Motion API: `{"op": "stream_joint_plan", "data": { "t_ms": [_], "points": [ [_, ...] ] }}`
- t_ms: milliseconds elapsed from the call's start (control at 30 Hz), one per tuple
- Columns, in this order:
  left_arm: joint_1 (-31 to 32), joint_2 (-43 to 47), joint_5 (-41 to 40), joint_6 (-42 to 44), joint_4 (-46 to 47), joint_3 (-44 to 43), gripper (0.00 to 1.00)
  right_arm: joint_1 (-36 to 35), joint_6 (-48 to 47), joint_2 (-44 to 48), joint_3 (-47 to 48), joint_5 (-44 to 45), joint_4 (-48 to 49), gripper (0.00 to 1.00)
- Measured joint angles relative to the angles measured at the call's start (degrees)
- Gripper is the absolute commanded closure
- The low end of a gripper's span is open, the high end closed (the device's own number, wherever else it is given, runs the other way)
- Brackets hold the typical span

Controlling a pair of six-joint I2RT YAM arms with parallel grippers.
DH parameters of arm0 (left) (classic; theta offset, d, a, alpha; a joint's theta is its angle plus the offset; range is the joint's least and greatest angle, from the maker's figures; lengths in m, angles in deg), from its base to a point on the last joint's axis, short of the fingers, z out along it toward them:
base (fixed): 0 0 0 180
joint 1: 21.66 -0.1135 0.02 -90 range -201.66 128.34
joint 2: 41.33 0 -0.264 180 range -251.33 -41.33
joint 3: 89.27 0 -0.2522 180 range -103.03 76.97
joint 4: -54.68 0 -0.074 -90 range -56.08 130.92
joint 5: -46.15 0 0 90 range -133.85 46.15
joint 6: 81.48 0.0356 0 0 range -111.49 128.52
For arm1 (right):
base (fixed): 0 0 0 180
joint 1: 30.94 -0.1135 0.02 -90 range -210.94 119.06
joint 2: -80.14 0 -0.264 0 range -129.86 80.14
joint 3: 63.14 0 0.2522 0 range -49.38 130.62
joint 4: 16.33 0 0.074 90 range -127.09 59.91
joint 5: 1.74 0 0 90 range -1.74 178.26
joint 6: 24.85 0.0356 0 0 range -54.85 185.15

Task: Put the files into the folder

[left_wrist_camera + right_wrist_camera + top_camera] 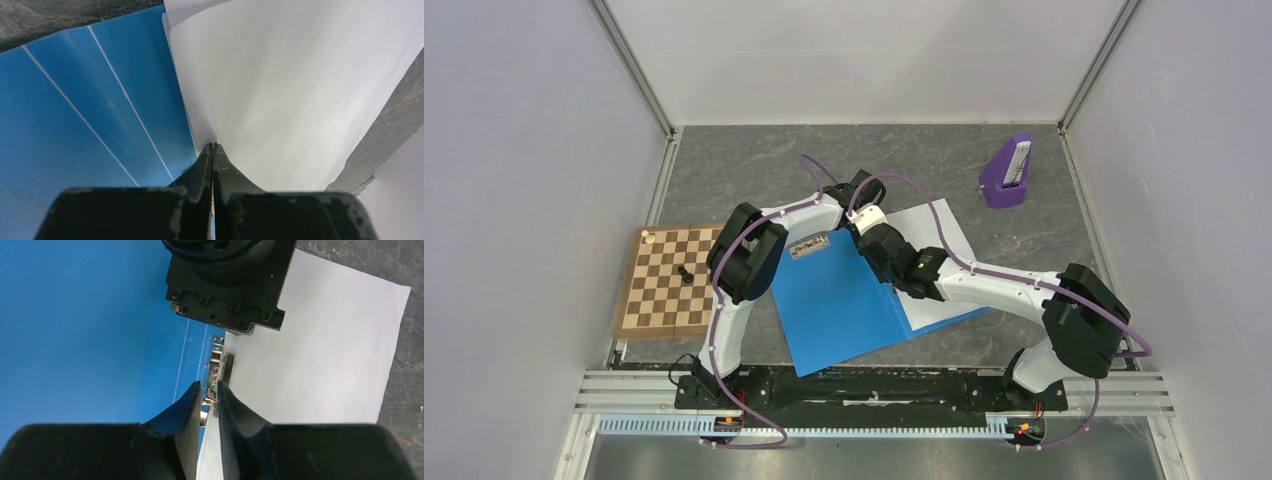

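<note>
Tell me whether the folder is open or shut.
Open: the folder lies spread flat, blue inside up, with the white files on its right half.

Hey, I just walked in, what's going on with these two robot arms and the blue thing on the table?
Both arms reach over an open blue folder lying on the table. White files lie on its right half. The left gripper is shut, its tips at the edge of the paper beside the spine. The right gripper sits nearly shut at the metal clip. A chessboard lies off to the left.
</note>
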Motion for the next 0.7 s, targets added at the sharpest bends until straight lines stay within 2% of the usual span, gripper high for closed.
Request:
{"op": "stream_joint_plan", "data": {
  "t_ms": [300, 700],
  "points": [
    [-0.31, -0.09, 0.52, -0.02, 0.0, 0.0, 0.98, -0.33, 0.02, -1.16, 0.13, 1.2, -0.13, 0.89],
    [-0.66, -0.09, 0.55, 0.0, -0.04, 0.0, 0.98, -0.37, 0.07, -2.47, 0.11, 1.16, -0.17, 0.93]
  ]
}}
